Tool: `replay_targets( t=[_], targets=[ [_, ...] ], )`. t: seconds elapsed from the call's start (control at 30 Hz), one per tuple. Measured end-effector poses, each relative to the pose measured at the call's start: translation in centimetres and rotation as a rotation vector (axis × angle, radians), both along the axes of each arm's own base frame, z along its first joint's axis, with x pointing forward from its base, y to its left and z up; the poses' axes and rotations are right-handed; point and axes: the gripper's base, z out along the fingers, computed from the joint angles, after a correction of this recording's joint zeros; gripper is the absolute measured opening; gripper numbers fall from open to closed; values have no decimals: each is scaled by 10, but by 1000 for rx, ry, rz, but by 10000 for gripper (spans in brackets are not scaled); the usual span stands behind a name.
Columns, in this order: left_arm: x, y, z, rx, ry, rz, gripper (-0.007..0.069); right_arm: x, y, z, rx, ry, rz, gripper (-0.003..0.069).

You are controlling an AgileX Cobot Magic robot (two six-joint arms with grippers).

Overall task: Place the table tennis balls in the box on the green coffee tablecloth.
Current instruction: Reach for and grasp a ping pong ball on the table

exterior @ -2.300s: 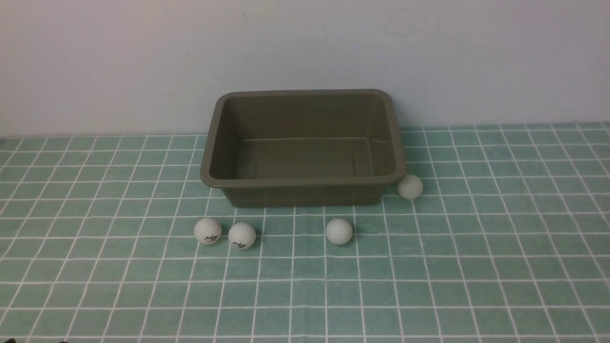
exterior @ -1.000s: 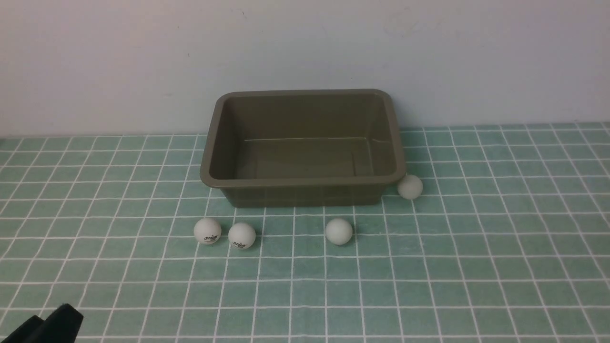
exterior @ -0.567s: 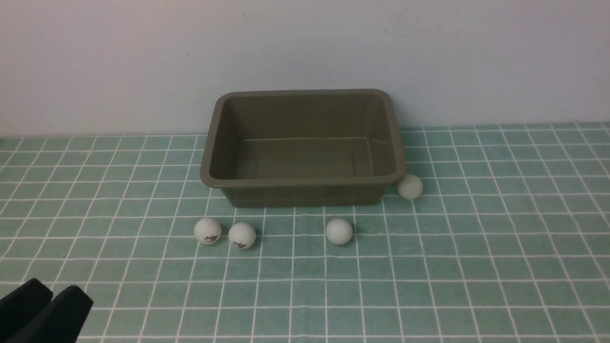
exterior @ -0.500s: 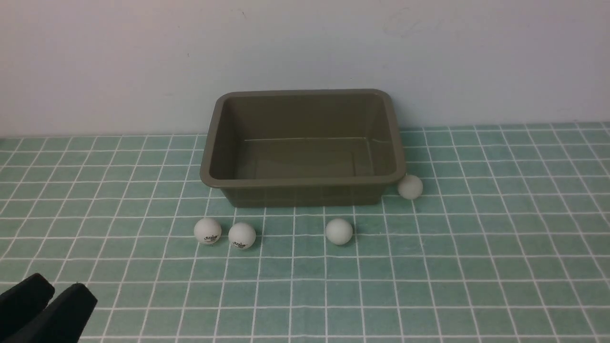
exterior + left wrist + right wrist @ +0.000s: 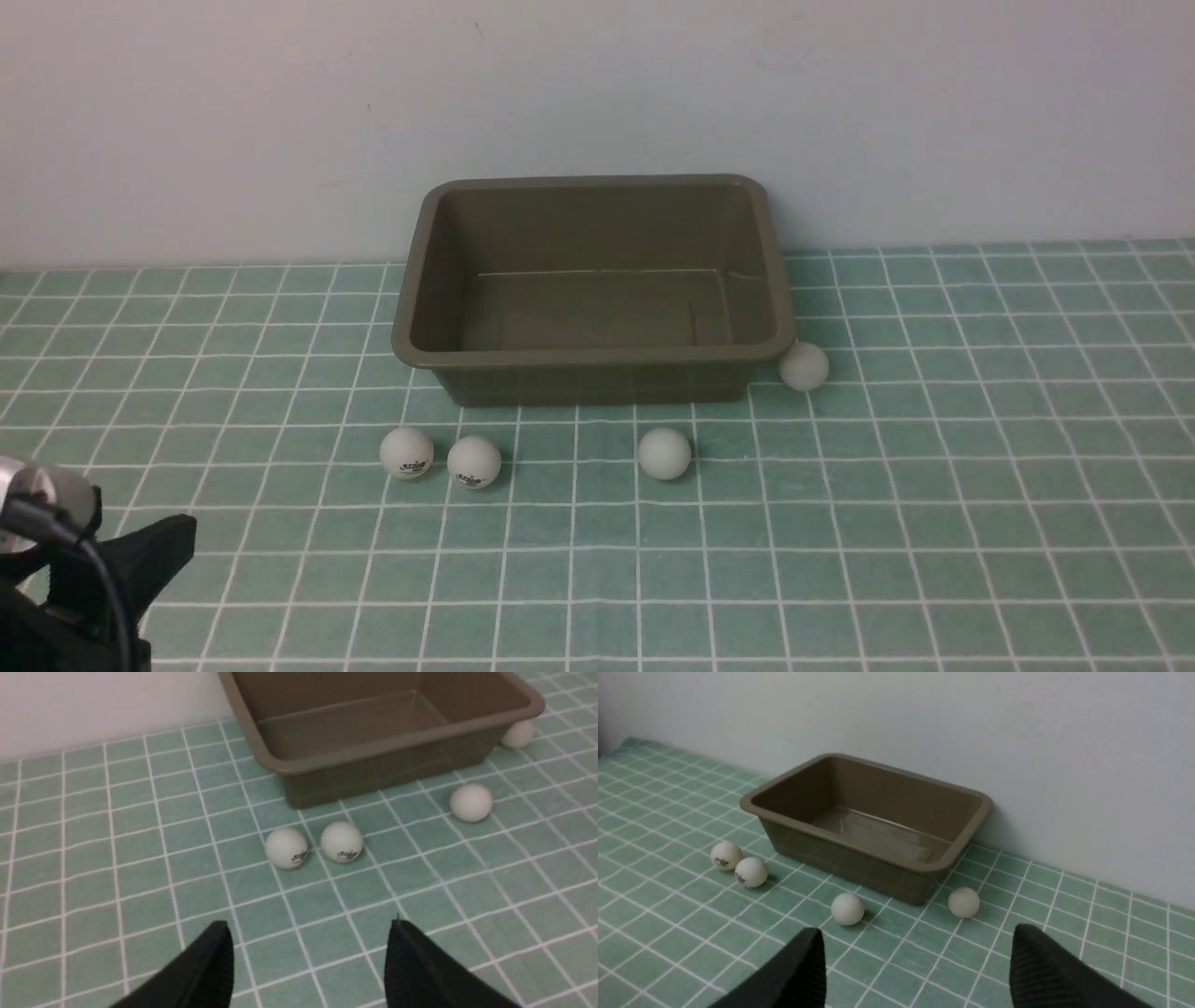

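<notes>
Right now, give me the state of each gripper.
Left gripper: open, black jaws apart, holding nothing.
Right gripper: open, black jaws apart, holding nothing.

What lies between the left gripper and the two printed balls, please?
Only bare tablecloth. In the left wrist view, nothing but its grid squares separates the open left gripper from the two printed balls.

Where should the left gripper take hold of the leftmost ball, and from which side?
Grip the leftmost ball across its middle, probably coming down from above. It is round and sits free on the cloth, so only the widest part holds. Set the jaws on its near and far sides: the next ball sits close on its right.
</notes>
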Motion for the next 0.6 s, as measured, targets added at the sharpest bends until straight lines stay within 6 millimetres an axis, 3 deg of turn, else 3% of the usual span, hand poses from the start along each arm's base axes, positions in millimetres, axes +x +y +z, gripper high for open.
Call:
replay_targets(
  t=[0.23,0.43,0.6],
  targets=[
    [14,10,-9,120,97,32,395,16,6,1,102,80,54,482],
    [17,23,-27,178,295,148,395,28,5,-2,11,84,80,482],
    [20,29,-23,136,273,256,395,46,2,-4,-27,96,56,482]
  ],
)
